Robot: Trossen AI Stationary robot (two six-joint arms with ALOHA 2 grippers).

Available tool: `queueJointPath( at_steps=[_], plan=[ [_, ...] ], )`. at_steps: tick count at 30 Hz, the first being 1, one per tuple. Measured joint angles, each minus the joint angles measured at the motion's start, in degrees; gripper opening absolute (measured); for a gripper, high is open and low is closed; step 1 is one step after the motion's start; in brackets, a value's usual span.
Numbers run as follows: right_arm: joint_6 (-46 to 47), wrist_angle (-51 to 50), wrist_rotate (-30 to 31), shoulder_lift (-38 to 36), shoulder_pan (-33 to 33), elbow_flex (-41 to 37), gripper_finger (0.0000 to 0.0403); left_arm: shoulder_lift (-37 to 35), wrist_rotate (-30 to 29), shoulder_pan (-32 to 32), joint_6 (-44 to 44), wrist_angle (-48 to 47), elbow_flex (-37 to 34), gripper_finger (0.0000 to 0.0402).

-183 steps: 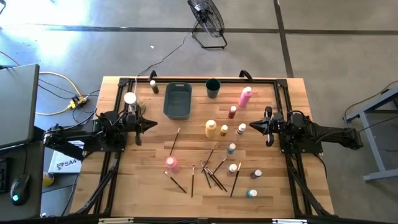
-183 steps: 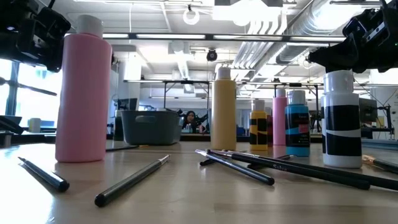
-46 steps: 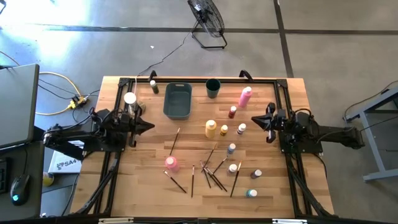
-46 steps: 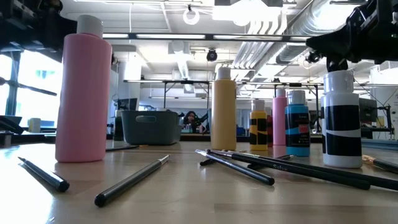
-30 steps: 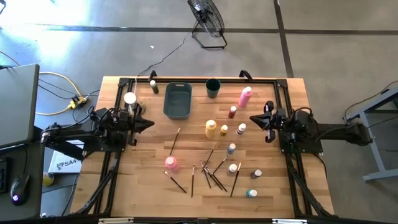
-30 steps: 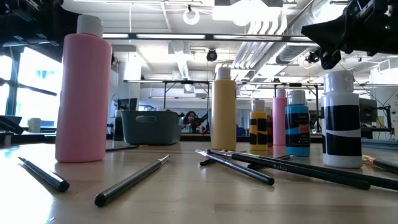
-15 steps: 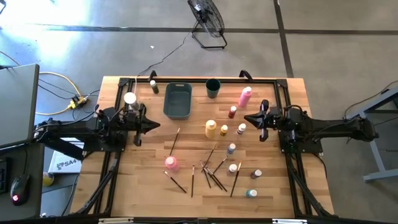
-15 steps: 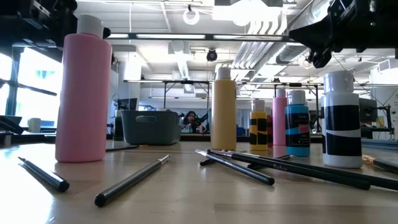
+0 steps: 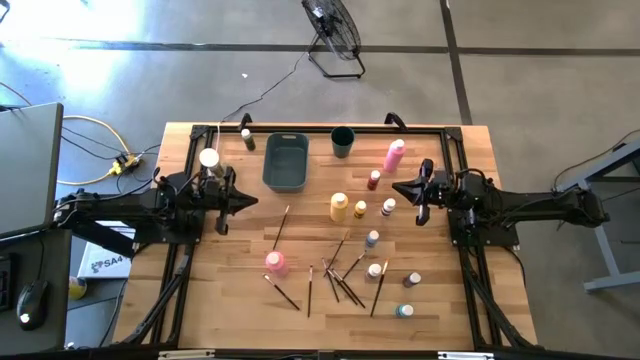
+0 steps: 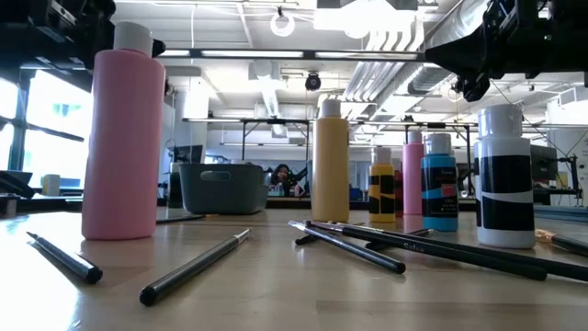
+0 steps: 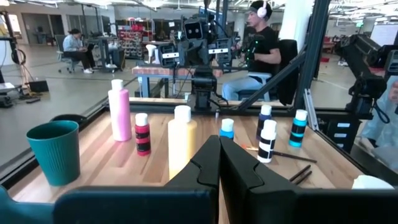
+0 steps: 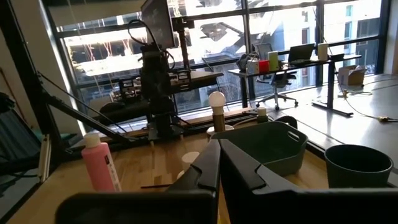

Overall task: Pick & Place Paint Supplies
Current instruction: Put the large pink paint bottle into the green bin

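Right gripper (image 9: 403,189), jaws closed and empty, is hovering just beside the upright small bottles (image 9: 388,207), nearer than left gripper (image 9: 247,199), also closed.

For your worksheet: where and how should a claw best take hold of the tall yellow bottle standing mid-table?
Probably around the middle of the yellow bottle, coming in level from the side. It stands upright, its straight round body is wider than its white cap, and the bare table on its left leaves room.
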Motion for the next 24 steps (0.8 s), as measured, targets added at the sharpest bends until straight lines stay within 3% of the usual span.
queueJointPath(
  at_steps=[15,24],
  plan=[
    [-0.02,-0.04,-0.15,0.0,0.0,0.02,0.0003,0.0,-0.03,0.0,0.13,-0.95,0.0,0.0],
    [-0.04,-0.07,-0.15,0.0,0.0,0.04,0.0003,0.0,0.02,0.0,4.59,-0.93,0.0,0.0]
  ],
)
